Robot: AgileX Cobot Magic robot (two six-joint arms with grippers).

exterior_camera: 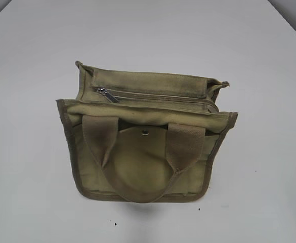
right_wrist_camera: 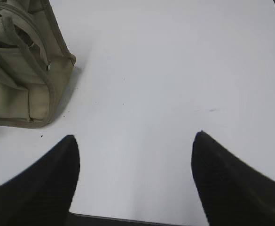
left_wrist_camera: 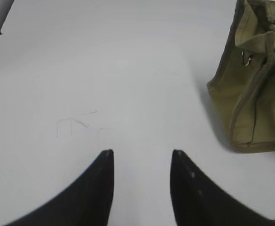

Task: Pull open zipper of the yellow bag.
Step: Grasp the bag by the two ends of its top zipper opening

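One yellow bag (exterior_camera: pixel 142 147) stands on the white table (exterior_camera: pixel 31 76), about the middle of the exterior view; it is the only thing on the table apart from a few tiny dark specks near the bag's front edge. The bag shows one tan webbing handle (exterior_camera: pixel 185 144), one round flap with one metal snap button (exterior_camera: pixel 145 132) on the face towards the camera, and darker olive edging along its sides; behind the handle, across the bag's top, runs one zipper (exterior_camera: pixel 158 97). The zipper's long axis lies side to side across the bag, from the bag's left end to its right end, tilting slightly downward to the right in the exterior view; its one silver-grey pull tab (exterior_camera: pixel 106 93) sits at the left end of that line, lying at a slant, and the teeth to the right of it look closed along the bag's whole width.

Two grippers show, one per wrist view, neither in the exterior view. The left gripper (left_wrist_camera: pixel 142 153) hangs over bare table to the left of the bag, its two dark fingers partly spread with nothing between them; the bag's left end fills the upper right of that view, well apart from the fingertips. The right gripper (right_wrist_camera: pixel 136 136) hangs over bare table to the right of the bag, its two fingers spread wide and empty; the bag's right end sits at the upper left of that view, clear of the fingers.
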